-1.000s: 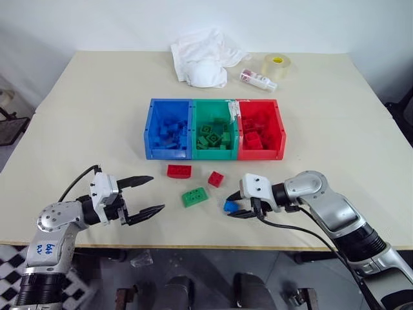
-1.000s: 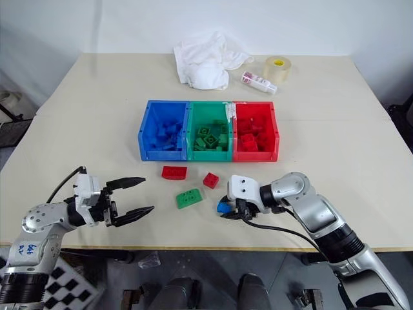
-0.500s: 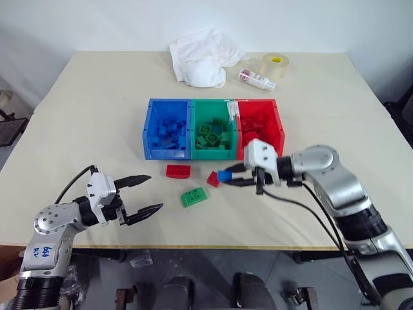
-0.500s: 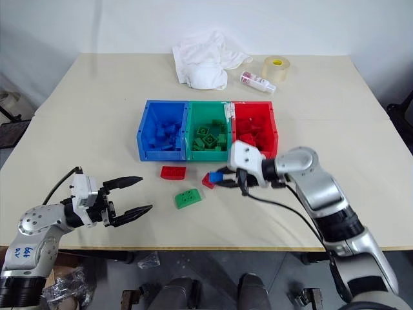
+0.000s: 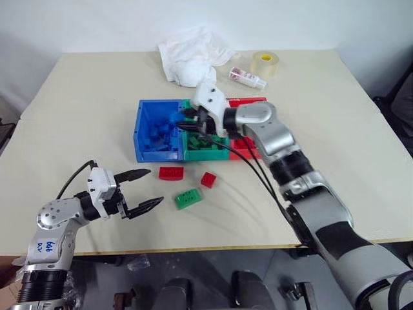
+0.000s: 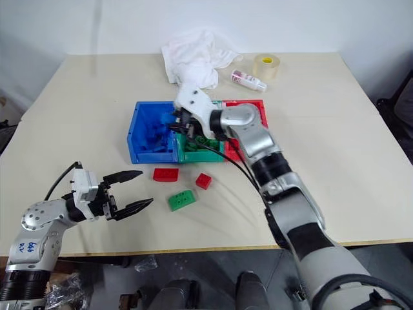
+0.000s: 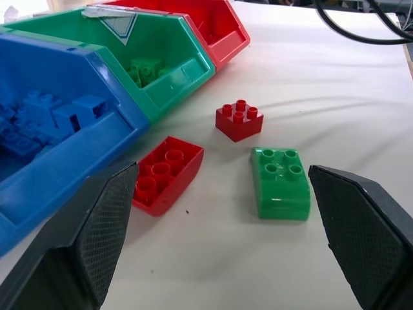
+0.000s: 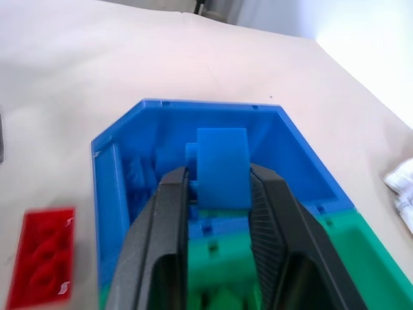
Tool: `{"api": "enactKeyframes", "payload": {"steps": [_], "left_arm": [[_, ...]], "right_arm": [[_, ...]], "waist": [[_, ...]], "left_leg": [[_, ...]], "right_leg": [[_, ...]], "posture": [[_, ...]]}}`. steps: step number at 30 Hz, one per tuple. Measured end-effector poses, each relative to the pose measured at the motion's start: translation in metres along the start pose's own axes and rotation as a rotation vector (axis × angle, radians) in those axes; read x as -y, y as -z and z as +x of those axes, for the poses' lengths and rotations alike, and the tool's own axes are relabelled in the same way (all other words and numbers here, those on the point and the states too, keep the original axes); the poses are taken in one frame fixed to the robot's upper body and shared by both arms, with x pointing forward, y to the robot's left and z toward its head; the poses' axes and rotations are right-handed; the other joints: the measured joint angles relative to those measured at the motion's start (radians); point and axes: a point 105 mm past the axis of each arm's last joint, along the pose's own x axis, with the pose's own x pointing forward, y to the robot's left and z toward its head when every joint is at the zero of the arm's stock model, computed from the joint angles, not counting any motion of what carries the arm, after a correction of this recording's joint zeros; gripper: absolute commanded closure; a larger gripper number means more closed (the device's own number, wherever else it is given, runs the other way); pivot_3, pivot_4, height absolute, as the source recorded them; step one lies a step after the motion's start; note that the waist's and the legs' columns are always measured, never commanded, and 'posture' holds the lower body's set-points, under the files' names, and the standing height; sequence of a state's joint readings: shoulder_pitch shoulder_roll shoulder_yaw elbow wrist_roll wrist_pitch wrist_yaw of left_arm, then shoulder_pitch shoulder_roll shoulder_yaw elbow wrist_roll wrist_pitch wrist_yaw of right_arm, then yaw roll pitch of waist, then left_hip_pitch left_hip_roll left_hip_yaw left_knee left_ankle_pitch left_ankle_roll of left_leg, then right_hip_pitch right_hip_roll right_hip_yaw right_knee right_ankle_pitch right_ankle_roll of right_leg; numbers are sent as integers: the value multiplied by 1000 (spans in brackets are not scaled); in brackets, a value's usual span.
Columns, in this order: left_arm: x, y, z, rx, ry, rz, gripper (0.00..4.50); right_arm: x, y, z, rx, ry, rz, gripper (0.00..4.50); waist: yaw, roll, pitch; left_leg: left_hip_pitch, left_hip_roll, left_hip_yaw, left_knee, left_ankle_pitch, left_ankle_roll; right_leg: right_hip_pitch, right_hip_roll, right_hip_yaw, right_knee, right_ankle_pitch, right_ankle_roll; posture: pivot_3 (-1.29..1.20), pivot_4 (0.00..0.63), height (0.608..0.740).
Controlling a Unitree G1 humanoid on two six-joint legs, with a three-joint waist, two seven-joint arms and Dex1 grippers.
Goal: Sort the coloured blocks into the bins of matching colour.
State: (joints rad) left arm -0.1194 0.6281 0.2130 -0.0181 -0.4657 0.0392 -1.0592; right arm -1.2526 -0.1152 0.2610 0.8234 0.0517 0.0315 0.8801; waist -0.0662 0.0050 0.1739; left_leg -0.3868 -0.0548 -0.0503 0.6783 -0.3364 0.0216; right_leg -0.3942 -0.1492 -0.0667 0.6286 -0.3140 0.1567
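1. The right gripper [image 8: 218,187] pinches a smooth blue block [image 8: 222,166] between its two black ribbed fingers, over the join of the blue bin [image 5: 143,132] and the green bin [image 5: 208,152].
2. The three bins are shiny plastic boxes with open tops, joined in a row. The red bin [image 5: 248,101] sits at the right end. Little bricks lie in each one.
3. The left gripper [image 5: 141,190] hangs low over the near part of the pale, smooth surface [image 5: 84,110]. Its pointed fingers are spread wide and hold nothing.
4. Three studded bricks lie on the surface in front of the bins: a long red brick [image 7: 162,174] upside down, a small square red brick [image 7: 239,121], and a long green brick [image 7: 280,182].
5. At the far edge lie a crumpled white cloth [image 5: 190,55], a small bottle [image 5: 246,77] and a clear roll of tape [image 5: 266,64].
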Motion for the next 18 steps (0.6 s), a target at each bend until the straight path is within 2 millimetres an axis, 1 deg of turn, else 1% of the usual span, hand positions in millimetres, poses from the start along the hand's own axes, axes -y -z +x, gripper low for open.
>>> {"api": "enactKeyframes", "payload": {"steps": [1, 2, 4, 6, 8, 11, 13, 16, 18], "left_arm": [[0, 0, 0, 1, 0, 1, 0], [0, 0, 0, 2, -2, 3, 0], [0, 0, 0, 5, -5, 2, 0], [-1, 2, 1, 8, -11, -4, 0], [-1, 3, 1, 10, -17, -9, 0], [-1, 4, 1, 12, -20, -10, 0], [-1, 4, 2, 14, -18, -9, 0], [-1, 4, 3, 15, -17, -6, 0], [-1, 4, 4, 14, -15, -6, 0]], "right_arm": [[-2, 0, 6, 7, 2, 4, 2902], [-3, -1, 11, 13, 10, 17, 2684], [-2, -2, 20, 24, 44, 34, 1989], [1, -7, 24, 42, 76, 21, 1263], [5, -9, 24, 64, 102, 22, 625], [8, -12, 20, 93, 110, 35, 625], [8, -14, 15, 119, 86, 26, 625], [3, -9, -2, 153, 17, -1, 625], [-2, 3, -21, 156, -26, -15, 625]], "waist": [[-2, 0, 0], [-5, 0, 0], [-10, 0, 0], [-15, 1, 0], [-18, 1, 0], [-20, 1, 0], [-19, 1, 0], [-16, 1, 0], [-12, 1, 0]], "left_leg": [[0, 0, -1, 0, 0, 0], [0, 0, -1, 0, 0, 0], [0, 0, -2, 0, 0, 0], [0, 0, -3, 0, 0, 0], [0, 0, -3, -1, 0, 0], [0, 0, -3, -1, 0, 0], [0, 0, -3, -1, 0, 0], [0, -1, -5, 0, 0, 0], [0, -2, -6, 1, 0, 0]], "right_leg": [[0, 0, 0, 0, 0, 0], [0, 0, 0, 0, 0, 0], [0, 0, 0, 1, 0, 0], [0, 0, 0, 1, 0, 0], [0, 0, 0, 1, 0, 0], [0, 0, 0, 1, 0, 0], [0, 0, 0, 1, 0, 0], [1, 0, 1, 1, 0, 0], [2, 0, 2, 1, 0, 0]], "posture": [[0, 150, 740], [0, 150, 740], [0, 150, 740], [0, 150, 740], [0, 150, 740], [0, 150, 740], [0, 150, 740], [0, 150, 740], [0, 150, 740]]}}
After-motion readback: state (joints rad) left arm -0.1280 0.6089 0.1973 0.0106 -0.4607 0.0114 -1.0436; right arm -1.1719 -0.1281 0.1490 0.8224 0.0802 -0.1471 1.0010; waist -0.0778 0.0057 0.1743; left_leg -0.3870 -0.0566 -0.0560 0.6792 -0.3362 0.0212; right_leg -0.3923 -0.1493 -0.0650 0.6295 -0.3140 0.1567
